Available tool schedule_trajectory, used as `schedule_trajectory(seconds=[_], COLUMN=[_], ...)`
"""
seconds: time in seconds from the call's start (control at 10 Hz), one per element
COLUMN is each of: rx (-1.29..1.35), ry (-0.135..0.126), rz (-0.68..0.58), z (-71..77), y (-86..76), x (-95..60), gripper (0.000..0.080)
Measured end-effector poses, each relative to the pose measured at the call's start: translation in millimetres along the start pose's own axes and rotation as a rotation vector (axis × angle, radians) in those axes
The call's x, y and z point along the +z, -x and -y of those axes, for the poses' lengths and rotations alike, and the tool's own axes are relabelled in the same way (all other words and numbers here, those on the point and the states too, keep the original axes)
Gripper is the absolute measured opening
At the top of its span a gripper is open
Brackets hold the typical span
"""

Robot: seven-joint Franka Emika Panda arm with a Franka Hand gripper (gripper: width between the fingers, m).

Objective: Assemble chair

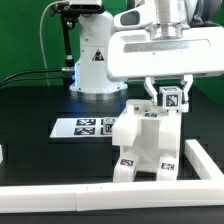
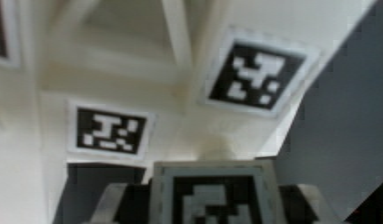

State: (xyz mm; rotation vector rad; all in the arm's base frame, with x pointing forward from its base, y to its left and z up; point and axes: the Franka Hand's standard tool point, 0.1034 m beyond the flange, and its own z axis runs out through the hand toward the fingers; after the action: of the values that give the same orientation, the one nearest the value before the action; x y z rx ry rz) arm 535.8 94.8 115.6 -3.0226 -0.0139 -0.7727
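The partly built chair (image 1: 148,145), made of white blocky panels with black-and-white tags, stands on the black table near the front rail. My gripper (image 1: 169,101) hangs right over its top at the exterior view's right. It is shut on a small white tagged chair piece (image 1: 171,98), which sits at or just above the chair's upper edge. In the wrist view that piece (image 2: 211,196) fills the gap between the two fingers (image 2: 117,200). Beyond it lie the chair's white panels, each with its tag (image 2: 111,131) (image 2: 255,78). Whether the piece touches the chair is hidden.
The marker board (image 1: 88,127) lies flat on the table to the exterior view's left of the chair. A long white border rail (image 1: 90,196) runs along the front and turns up the right side (image 1: 203,160). The robot's base (image 1: 95,60) stands behind.
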Motion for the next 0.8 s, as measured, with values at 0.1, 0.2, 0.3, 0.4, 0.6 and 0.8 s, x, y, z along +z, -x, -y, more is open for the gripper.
schedule_trajectory(seconds=[0.1, 0.2, 0.3, 0.4, 0.6, 0.8], rx=[-0.001, -0.001, -0.002, -0.003, -0.007, -0.010], ry=[0.002, 0.004, 0.006, 0.008, 0.018, 0.023], rz=[0.002, 0.004, 0.004, 0.004, -0.026, -0.042], z=[-0.2, -0.9, -1.5, -2.0, -3.9, -3.3], y=[1.4, 2.3, 3.4, 5.0, 3.1, 2.9], x=[2.6, 3.5, 5.2, 7.6, 8.8, 9.0], gripper=[0.0271, 0.0271, 0.0271, 0.0271, 0.0271, 0.0271])
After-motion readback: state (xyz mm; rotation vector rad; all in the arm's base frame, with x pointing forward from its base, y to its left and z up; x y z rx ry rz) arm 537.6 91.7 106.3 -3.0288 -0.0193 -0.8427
